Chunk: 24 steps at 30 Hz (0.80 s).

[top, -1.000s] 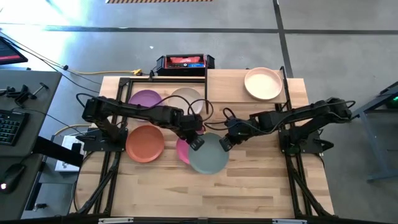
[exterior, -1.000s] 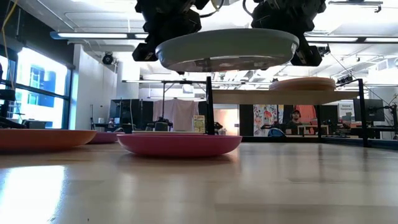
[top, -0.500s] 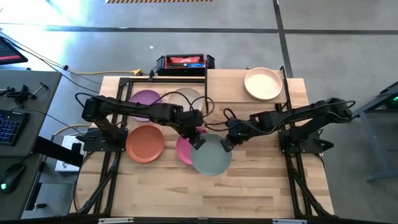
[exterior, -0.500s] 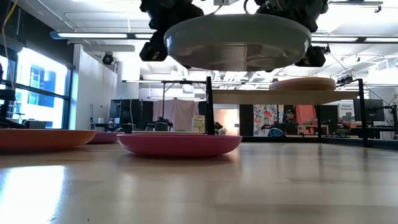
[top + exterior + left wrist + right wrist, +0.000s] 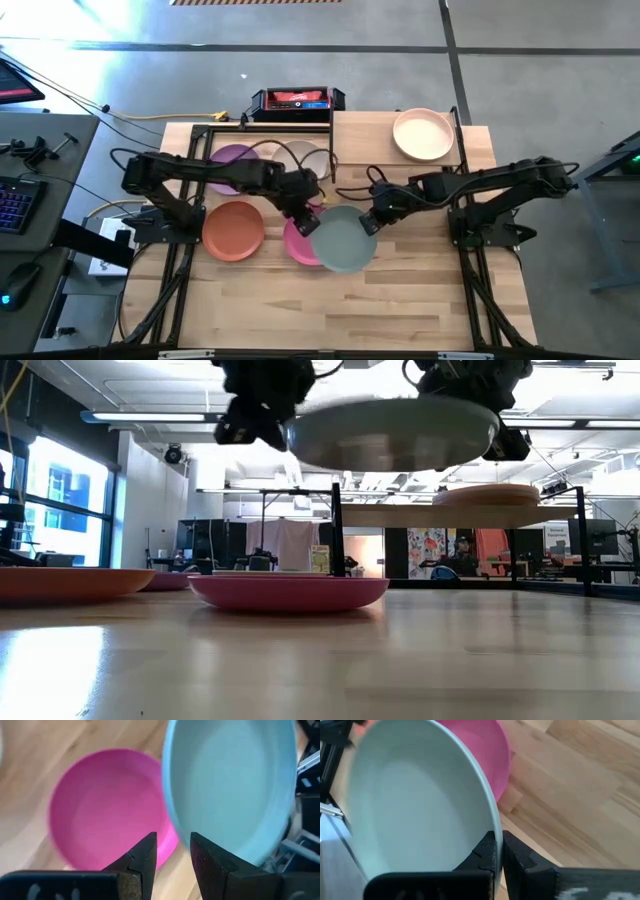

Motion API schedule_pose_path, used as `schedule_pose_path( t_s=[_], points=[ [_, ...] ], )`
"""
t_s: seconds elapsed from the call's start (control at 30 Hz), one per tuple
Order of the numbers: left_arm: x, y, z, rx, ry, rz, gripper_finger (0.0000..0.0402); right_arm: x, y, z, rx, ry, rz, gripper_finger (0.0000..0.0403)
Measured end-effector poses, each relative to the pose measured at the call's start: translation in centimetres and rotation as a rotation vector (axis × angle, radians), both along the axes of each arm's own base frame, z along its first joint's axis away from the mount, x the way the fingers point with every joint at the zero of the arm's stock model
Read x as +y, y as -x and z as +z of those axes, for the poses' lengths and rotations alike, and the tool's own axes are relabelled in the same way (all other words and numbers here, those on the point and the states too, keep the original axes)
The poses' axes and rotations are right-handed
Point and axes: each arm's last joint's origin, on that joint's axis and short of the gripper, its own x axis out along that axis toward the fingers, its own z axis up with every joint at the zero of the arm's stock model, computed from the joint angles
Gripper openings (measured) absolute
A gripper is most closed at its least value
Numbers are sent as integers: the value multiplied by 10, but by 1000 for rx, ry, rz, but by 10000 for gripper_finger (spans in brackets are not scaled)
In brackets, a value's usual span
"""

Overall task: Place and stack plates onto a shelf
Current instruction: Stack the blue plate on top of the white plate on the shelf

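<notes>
The pale teal plate (image 5: 343, 240) hangs in the air above the table, partly over the pink plate (image 5: 295, 240), which lies flat on the wood. My right gripper (image 5: 371, 221) is shut on the teal plate's right rim. My left gripper (image 5: 304, 220) is open just left of that plate; its fingers (image 5: 145, 852) frame the pink plate (image 5: 105, 810) below, and the teal rim (image 5: 172, 815) lies beyond them. The shelf (image 5: 375, 135) stands at the far right and bears a pale peach plate (image 5: 424, 134). My right gripper pinches the teal plate's rim (image 5: 492, 820), one finger (image 5: 485, 852) on the inner side and the other (image 5: 517, 860) outside. It comes from the table's right. The plate (image 5: 390, 435) is lifted clear and roughly level.
An orange plate (image 5: 233, 230), a purple plate (image 5: 235, 160) and a grey-beige plate (image 5: 298, 154) lie on the table's left half. A red-and-black box (image 5: 297, 100) sits beyond the far edge. Bare wood spreads along the near half (image 5: 400, 310).
The teal plate has risen and shifted a little toward the table's right and far edge, carried by my right gripper. My left gripper, which was at the plate's left rim, now stands apart from it, raised slightly.
</notes>
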Motion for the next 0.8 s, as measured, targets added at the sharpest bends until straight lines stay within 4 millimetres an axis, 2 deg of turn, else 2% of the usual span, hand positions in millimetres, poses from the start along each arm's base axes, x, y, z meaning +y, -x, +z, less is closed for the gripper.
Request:
schedule_pose_path(
  t_s=[0.17, 0.4, 0.6, 0.8],
  points=[
    [9, 14, 19, -54, -86, 8, 102, -8, 4, 5, -13, 6, -1, 0],
    [26, 41, 42, -66, -225, 8, 99, -29, 23, 25, -74, 10, -87, 0],
    [38, 63, 57, -52, -366, -7, 99, -51, 48, 48, -179, 17, -189, 0],
    [51, 83, 62, 31, -483, -63, 99, -72, 81, 66, -243, 40, -350, 0]
  ],
)
